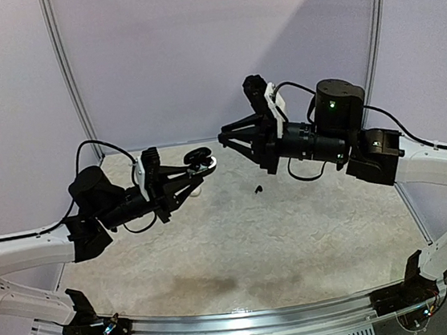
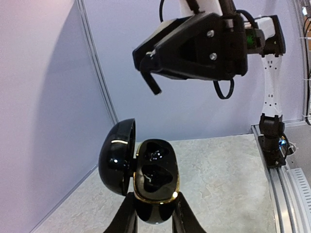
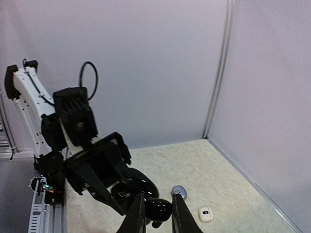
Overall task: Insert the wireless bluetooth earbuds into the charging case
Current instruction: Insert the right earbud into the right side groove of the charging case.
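Left wrist view: the charging case [image 2: 155, 171] is open, its lid [image 2: 116, 156] swung aside, and two dark hollows inside the gold rim face upward. I cannot tell whether either hollow is already filled.
Left gripper [image 2: 154, 198]: clenched on the lower body of the case, one finger on each side, holding it in the air above the table [image 1: 241, 246].
Right gripper [image 3: 158, 199]: it stands above and beyond the case and does not touch it. In its own wrist view a glossy black rounded piece, which I take for a black earbud [image 3: 158, 209], sits pinched between the two fingers. In the other views this piece is hidden.
Loose pieces: a silvery-grey piece [image 3: 178, 191] and a white piece [image 3: 205, 214] lie on the table, lower than the case and off to one side of it, apart from each other.
Step in hand: to my judgement, the held earbud is being brought to the open case, and the insertion itself is not yet done.
Next move: the right gripper should come down over the case until the earbud hangs just above the matching hollow. The earbud must be turned to fit the shape of the hollow, and the fingers should let go only when it is seated.
Care: the case must be held steady. A small tilt could make the earbud slide off the rim.
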Tool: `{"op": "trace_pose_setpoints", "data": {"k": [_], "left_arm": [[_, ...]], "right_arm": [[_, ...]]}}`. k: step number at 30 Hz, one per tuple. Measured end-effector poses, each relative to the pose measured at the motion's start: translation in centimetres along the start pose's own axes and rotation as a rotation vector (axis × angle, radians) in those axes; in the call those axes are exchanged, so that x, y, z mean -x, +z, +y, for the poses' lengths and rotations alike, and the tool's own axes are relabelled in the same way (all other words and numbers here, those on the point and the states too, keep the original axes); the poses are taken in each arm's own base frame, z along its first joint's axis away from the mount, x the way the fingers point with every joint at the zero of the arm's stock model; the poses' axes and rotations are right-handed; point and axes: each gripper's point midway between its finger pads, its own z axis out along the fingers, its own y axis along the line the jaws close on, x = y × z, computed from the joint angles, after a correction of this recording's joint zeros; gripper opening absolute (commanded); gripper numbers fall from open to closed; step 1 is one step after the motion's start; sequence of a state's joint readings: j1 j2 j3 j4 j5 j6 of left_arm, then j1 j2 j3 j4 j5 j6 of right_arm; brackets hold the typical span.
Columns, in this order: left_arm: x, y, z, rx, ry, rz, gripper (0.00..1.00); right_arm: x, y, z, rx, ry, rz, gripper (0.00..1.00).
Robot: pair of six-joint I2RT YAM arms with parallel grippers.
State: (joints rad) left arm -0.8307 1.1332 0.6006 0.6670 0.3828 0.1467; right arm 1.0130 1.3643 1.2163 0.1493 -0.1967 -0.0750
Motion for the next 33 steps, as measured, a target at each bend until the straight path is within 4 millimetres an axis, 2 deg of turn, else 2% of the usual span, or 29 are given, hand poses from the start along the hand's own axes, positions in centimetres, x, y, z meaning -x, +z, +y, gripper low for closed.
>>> {"op": "trace_pose_setpoints", "data": {"k": [4,8,22,33], "left_arm": [[0.2,0.0,-0.3,-0.007,0.002,-0.006,0.0],[0.4,0.0,-0.4,-0.009,-0.022,-0.01,0.0],[0.7,-0.1,-0.6,-0.017,-0.11,-0.018,0.0],[0.4,-0.2,-0.7,-0.02,-0.129,-0.011,0.0]], "right_arm": [[1.3,0.2,3.0,0.087,-0.061,-0.064,0.0],[1.5,0.4,4.3,0.123,-0.105,-0.088,0.0],[-0.6,1.7,4.0,0.107,-0.204,-0.054,0.0],[-1.5,2.3,3.0,0.047,-0.249,-0.038,0.0]]}}
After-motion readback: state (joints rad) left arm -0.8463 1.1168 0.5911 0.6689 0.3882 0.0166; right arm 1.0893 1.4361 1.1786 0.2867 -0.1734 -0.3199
